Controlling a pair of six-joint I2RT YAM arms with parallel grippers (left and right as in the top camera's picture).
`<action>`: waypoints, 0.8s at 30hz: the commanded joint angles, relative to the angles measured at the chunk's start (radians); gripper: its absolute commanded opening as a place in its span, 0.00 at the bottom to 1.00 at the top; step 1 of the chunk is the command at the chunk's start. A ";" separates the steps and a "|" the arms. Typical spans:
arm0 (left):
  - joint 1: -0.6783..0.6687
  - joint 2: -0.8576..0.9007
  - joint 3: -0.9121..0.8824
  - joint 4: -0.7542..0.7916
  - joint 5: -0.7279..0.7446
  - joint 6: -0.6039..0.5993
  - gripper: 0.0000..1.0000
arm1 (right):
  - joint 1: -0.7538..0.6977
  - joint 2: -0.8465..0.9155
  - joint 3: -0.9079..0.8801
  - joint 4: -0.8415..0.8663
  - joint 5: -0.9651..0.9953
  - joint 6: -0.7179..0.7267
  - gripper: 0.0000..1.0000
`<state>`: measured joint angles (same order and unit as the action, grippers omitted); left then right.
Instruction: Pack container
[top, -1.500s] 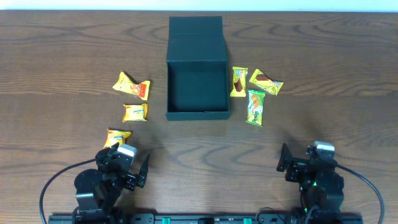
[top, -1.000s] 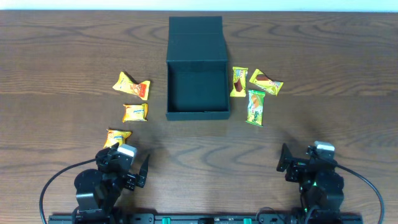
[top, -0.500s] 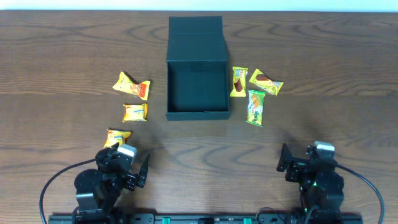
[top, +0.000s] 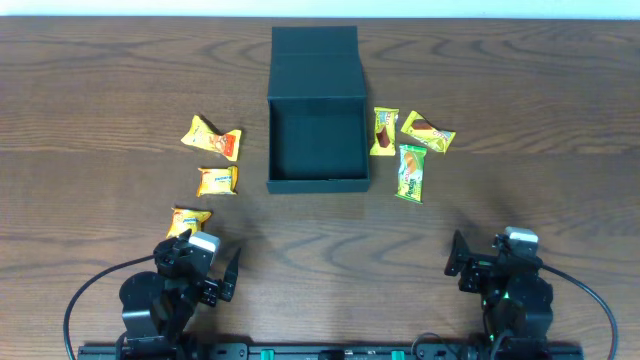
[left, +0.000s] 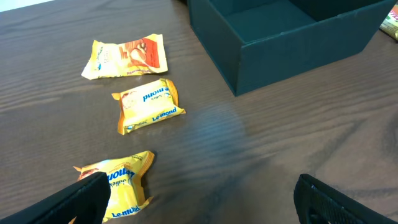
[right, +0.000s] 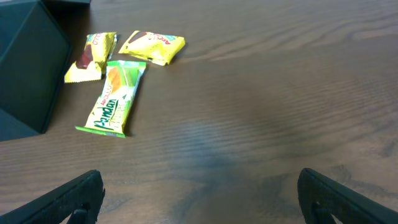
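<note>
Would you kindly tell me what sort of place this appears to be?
Probably a robotics lab workbench: the left gripper and right gripper sit at the edge of a wooden table, with an open container and snack packets staged either side.

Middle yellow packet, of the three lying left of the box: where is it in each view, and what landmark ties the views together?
Overhead: the middle yellow packet is left of centre, left of the box near its front corner.
Left wrist: left of centre, with the box at upper right.
Right wrist: not in it; only the box's corner shows at the left edge.
Shared landmark: the box.
</note>
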<state>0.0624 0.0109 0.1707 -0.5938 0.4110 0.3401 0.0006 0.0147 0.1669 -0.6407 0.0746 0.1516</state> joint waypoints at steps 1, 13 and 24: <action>-0.004 -0.007 -0.011 0.004 -0.003 -0.004 0.95 | -0.015 -0.009 -0.011 -0.006 -0.004 -0.011 0.99; -0.004 -0.007 -0.011 0.004 -0.003 -0.004 0.95 | -0.015 -0.009 -0.012 0.107 -0.105 0.157 0.99; -0.004 -0.007 -0.011 0.004 -0.003 -0.004 0.95 | -0.015 -0.009 -0.012 0.124 -0.425 0.925 0.99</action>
<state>0.0624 0.0109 0.1707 -0.5938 0.4110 0.3397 0.0002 0.0128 0.1612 -0.5121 -0.3149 0.9527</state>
